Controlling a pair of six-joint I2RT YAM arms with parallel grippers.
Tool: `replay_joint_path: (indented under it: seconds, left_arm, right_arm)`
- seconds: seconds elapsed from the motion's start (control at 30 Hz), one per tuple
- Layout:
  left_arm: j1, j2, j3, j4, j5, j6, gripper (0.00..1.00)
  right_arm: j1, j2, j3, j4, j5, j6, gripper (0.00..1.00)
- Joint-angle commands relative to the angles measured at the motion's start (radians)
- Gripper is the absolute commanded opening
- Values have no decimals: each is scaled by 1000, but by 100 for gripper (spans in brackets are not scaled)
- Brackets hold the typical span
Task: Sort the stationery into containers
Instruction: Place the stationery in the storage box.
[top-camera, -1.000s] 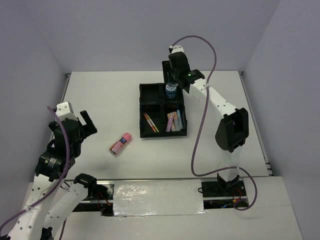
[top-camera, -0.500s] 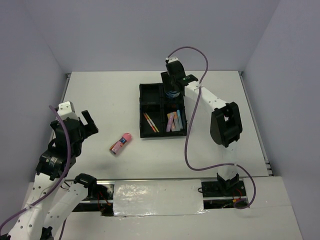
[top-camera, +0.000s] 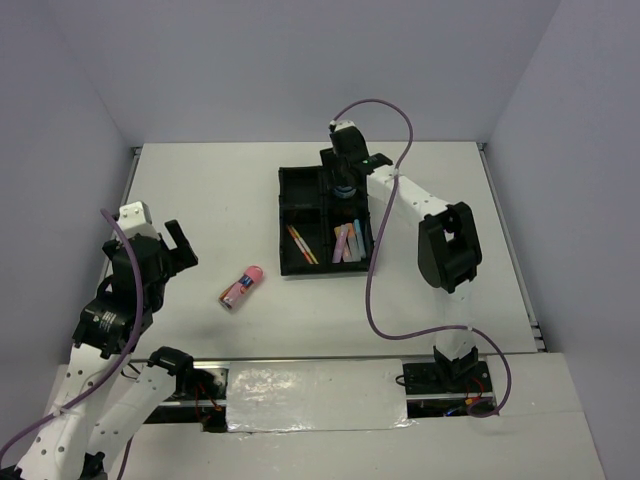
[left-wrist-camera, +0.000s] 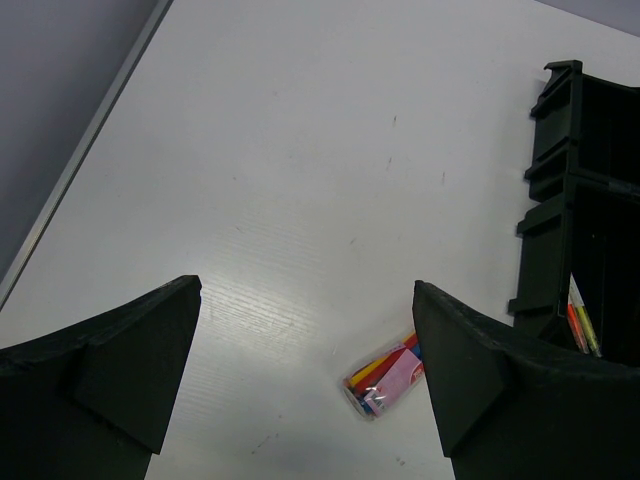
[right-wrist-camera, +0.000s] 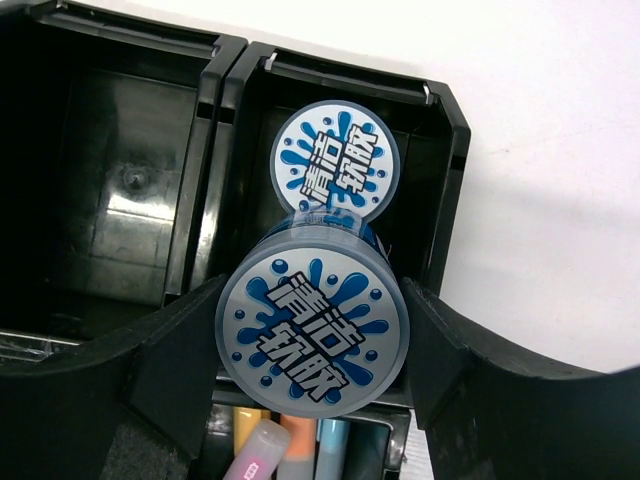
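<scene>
The black tray (top-camera: 283, 222) has four compartments. My right gripper (top-camera: 344, 186) is shut on a round blue-white tub (right-wrist-camera: 313, 334), held over the far right compartment. A second tub stands in that compartment. Pastel markers (top-camera: 347, 242) fill the near right compartment and thin orange pens (top-camera: 300, 245) the near left. The pink tube (top-camera: 241, 287), clear with a pink label, lies on the table left of the tray. It also shows in the left wrist view (left-wrist-camera: 388, 375). My left gripper (left-wrist-camera: 305, 292) is open and empty, above the table short of the tube.
The far left compartment (right-wrist-camera: 130, 190) holds nothing. The tray's left wall (left-wrist-camera: 545, 260) stands at the right edge of the left wrist view. The table's left edge (top-camera: 128, 190) runs along the grey wall. A purple cable (top-camera: 395, 215) loops beside the right arm.
My right gripper has moved down over the far right compartment, the tub still in it. The left arm has barely moved.
</scene>
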Motion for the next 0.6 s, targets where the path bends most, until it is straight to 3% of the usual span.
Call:
replay_joint_path:
  seconds: [0.0,0.33,0.57]
  left_arm:
    - [1,0,0,42,3,24,99]
    - [2,-5,-2,42,3,24,99]
    - [2,-11,0,40,1,24,99]
  right_arm:
    - [-5,33,10,15,8,24,0]
    - [-5,-55,-76,85,42,47,0]
    - [-5,-128,-58,30,76,32,0]
